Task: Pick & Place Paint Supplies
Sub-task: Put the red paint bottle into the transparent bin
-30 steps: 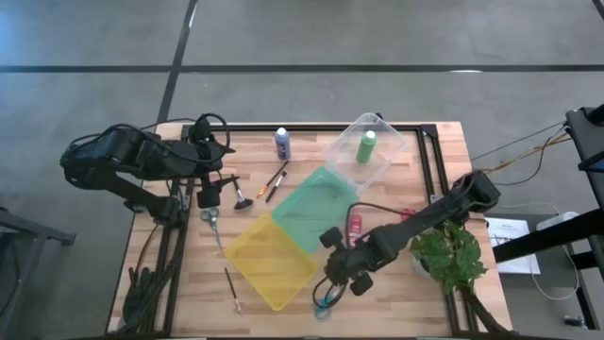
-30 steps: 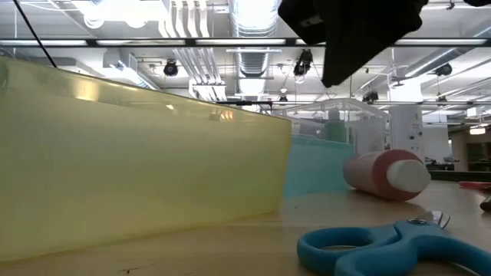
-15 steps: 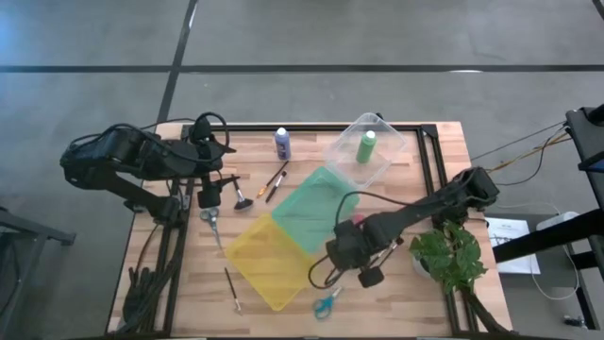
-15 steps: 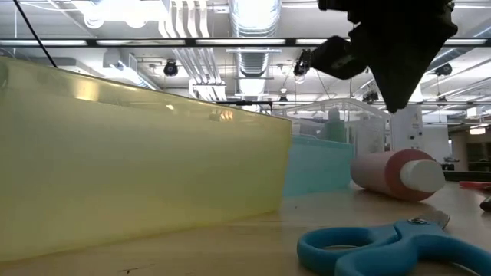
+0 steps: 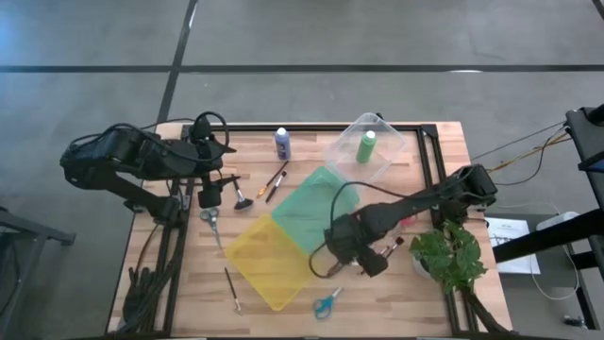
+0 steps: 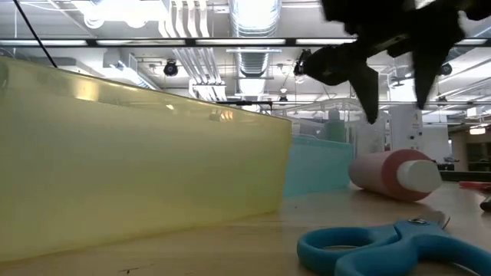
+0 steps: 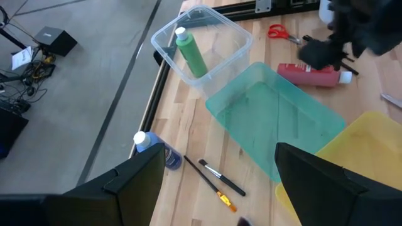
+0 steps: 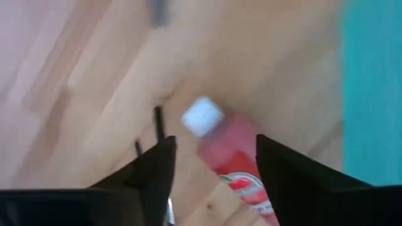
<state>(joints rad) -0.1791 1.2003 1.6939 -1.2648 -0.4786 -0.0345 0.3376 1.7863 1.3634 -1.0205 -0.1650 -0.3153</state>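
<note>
Leftmost, the left gripper (image 5: 209, 194) hangs over the wooden table's (image 5: 434, 151) left side, its fingers (image 7: 320, 188) spread with nothing between them. Just right of it lie grey-handled scissors (image 5: 213, 222), a fan brush (image 5: 241, 198) and two thin brushes (image 5: 276, 180), with another brush (image 5: 231, 289) alone near the front edge. Farther back stands the blue-purple bottle (image 5: 282, 144), upright at the far edge. The yellow bin (image 5: 267, 257) and the green bin (image 5: 316, 208) sit side by side in the middle, and blue scissors (image 5: 327, 303) lie at the near edge just right of the yellow bin. The clear bin (image 5: 366, 151) at the far side holds the green bottle (image 5: 365, 145), standing upright. The pink-red bottle (image 6: 393, 175) lies on its side on the bare wood just right of the green bin, white cap pointing away from it. Directly above it hovers the right gripper (image 6: 394, 84), fingers (image 8: 151, 172) parted to either side of the bottle and not touching it. Red scissors (image 7: 282, 33) lie farther right, and the leafy plant (image 5: 451, 255) stands at the table's right edge.
</note>
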